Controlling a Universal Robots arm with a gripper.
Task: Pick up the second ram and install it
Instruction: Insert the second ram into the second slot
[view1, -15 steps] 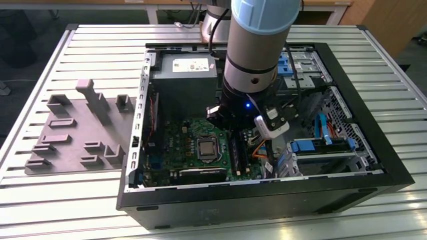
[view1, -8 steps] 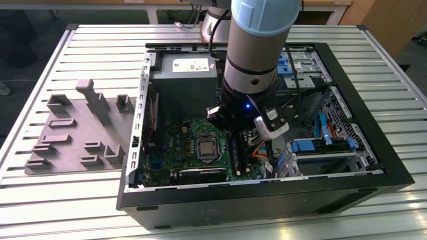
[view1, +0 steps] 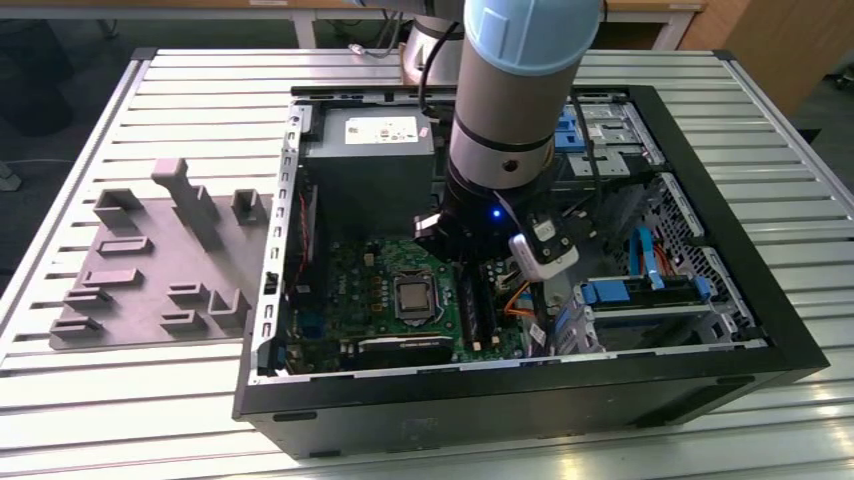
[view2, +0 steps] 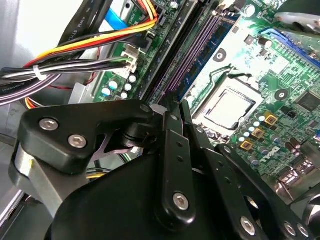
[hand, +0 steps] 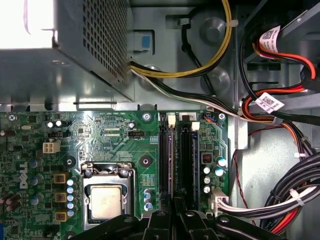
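Hovering my gripper (hand: 172, 210) low over the motherboard (hand: 115, 140) inside the computer case (view1: 747, 345); fingers look pinched together on the second ram (view2: 207, 42), seated at the slots, three o'clock of the processor (hand: 106, 201); I'd press straight, evenly.

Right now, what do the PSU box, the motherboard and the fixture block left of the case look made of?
Power-supply box: bare sheet metal, dull grey, with a perforated vent wall.
Motherboard: green lacquered circuit laminate, with solder points and silver capacitor cans.
Fixture block: matte grey, uniform, soft-edged; probably plastic, perhaps printed, though painted metal is not excluded.
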